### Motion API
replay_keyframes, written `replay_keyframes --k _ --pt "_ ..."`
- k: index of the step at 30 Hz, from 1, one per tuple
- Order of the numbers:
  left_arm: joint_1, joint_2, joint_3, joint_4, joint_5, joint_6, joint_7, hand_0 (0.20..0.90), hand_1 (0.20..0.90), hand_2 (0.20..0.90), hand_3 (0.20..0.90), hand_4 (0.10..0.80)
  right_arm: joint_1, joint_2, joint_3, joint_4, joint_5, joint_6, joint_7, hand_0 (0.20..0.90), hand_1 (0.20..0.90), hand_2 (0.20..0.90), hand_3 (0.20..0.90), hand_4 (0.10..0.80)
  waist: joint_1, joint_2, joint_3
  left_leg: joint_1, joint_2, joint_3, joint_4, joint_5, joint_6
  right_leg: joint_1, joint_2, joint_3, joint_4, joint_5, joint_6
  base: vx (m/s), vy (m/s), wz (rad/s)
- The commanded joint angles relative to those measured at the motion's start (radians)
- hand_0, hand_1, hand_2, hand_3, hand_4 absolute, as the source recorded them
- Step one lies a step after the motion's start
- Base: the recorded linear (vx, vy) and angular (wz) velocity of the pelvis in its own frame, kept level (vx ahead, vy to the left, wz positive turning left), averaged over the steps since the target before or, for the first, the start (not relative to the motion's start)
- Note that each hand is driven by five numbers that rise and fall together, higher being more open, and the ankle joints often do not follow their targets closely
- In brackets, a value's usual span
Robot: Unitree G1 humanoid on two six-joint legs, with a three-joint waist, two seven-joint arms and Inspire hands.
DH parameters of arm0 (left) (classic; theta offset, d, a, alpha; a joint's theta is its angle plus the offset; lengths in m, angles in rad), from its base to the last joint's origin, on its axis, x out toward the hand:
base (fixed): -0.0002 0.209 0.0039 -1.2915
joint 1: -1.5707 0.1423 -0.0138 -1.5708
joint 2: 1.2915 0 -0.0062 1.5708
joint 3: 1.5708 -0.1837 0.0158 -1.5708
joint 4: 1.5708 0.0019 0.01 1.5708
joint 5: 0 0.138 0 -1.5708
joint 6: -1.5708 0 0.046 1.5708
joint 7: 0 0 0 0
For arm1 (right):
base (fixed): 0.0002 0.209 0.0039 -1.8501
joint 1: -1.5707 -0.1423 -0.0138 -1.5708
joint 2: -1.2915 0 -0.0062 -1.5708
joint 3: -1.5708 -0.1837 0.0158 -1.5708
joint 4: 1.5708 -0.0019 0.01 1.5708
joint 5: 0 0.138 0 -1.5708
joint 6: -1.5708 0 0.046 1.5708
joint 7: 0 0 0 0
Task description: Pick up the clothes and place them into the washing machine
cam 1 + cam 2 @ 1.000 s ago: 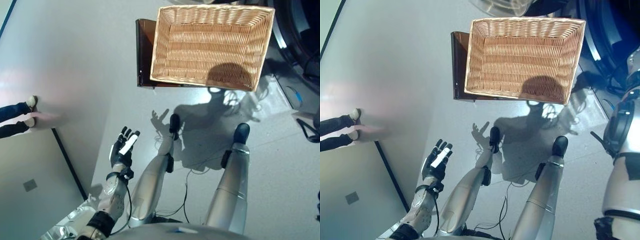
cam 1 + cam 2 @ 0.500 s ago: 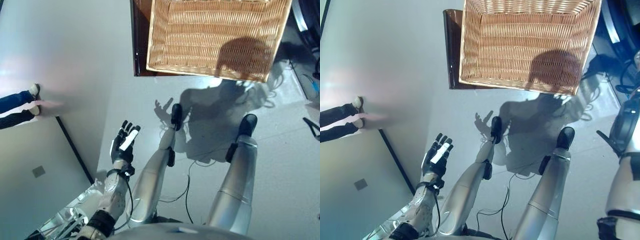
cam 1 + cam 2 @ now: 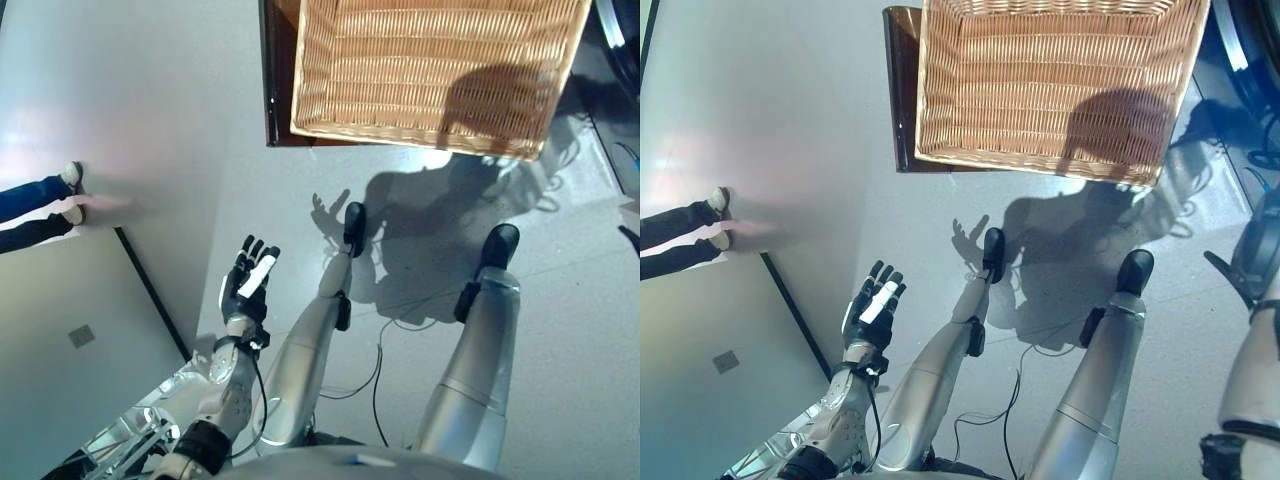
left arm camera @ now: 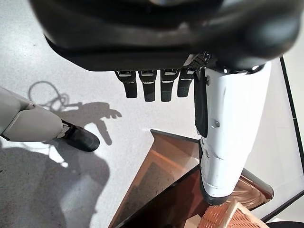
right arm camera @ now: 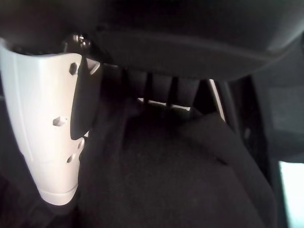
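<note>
A wicker basket [image 3: 430, 70] stands ahead on a dark brown stand [image 3: 275, 90]; its inside shows no clothes. My left hand [image 3: 245, 285] is raised over the floor at the lower left, open, with straight fingers [image 4: 152, 85] and nothing in it. My right arm [image 3: 1255, 290] runs up the right edge of the right eye view, and its hand lies outside both eye views. In the right wrist view the right hand's white thumb [image 5: 52, 128] and closed fingers [image 5: 161, 88] hold a dark cloth [image 5: 180, 175], which fills the view.
A person's legs and shoes [image 3: 45, 205] reach in from the left edge. A black strip [image 3: 150, 290] crosses the grey floor beside my left hand. A dark blue curved edge [image 3: 1245, 45] shows at the upper right, beside the basket.
The whole picture has shifted, so the basket now sits higher and nearer in view. My left hand stays raised and open.
</note>
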Motion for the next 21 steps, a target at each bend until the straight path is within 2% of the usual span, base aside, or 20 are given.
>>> replay_keyframes --k 1,7,11,12,13,21 --pt "0.004 0.081 0.006 -0.063 -0.013 -0.079 0.039 0.900 0.900 0.900 0.900 0.800 -0.153 -0.168 0.223 -0.164 -0.092 -0.123 -0.038 0.200 0.200 0.200 0.200 0.300 -0.021 0.129 0.042 -0.007 0.050 0.011 0.004 -0.059 -0.064 0.118 0.058 -0.014 -0.181 0.020 0.010 0.000 0.000 0.00" --pt "0.019 0.085 0.015 -0.068 -0.008 -0.083 0.046 0.900 0.900 0.900 0.900 0.800 -0.141 -0.181 0.205 -0.192 -0.138 -0.134 -0.102 0.200 0.200 0.200 0.200 0.300 -0.021 0.129 0.035 -0.001 0.050 0.007 0.000 -0.059 -0.064 0.122 0.060 -0.016 -0.177 0.013 0.007 0.000 0.000 0.00" --pt "0.023 0.089 0.012 -0.073 -0.007 -0.084 0.041 0.900 0.900 0.900 0.900 0.800 -0.123 -0.185 0.206 -0.182 -0.170 -0.110 -0.110 0.200 0.200 0.200 0.200 0.300 -0.022 0.125 0.032 0.006 0.049 0.008 -0.001 -0.061 -0.063 0.130 0.058 -0.017 -0.180 0.014 0.007 0.000 0.000 0.00" --pt "0.023 0.089 0.012 -0.073 -0.007 -0.084 0.041 0.900 0.900 0.900 0.900 0.800 -0.124 -0.185 0.206 -0.181 -0.170 -0.109 -0.110 0.326 0.326 0.326 0.326 0.390 -0.022 0.125 0.032 0.006 0.049 0.008 -0.001 -0.061 -0.063 0.130 0.058 -0.017 -0.180 0.014 0.007 0.000 0.000 0.00" --pt "0.026 0.091 0.012 -0.074 -0.012 -0.084 0.039 0.900 0.900 0.900 0.900 0.800 -0.129 -0.188 0.211 -0.162 -0.180 -0.095 -0.118 0.900 0.900 0.900 0.900 0.800 -0.019 0.125 0.028 0.009 0.048 0.007 -0.002 -0.061 -0.063 0.133 0.060 -0.016 -0.181 0.014 0.007 0.000 0.000 0.00" --pt "0.028 0.094 0.018 -0.079 -0.014 -0.086 0.043 0.900 0.900 0.900 0.900 0.800 -0.116 -0.188 0.223 -0.157 -0.220 -0.074 -0.138 0.900 0.900 0.900 0.900 0.800 -0.017 0.129 0.024 0.017 0.048 0.009 -0.004 -0.064 -0.062 0.141 0.062 -0.015 -0.187 0.016 0.004 0.000 0.000 0.00"
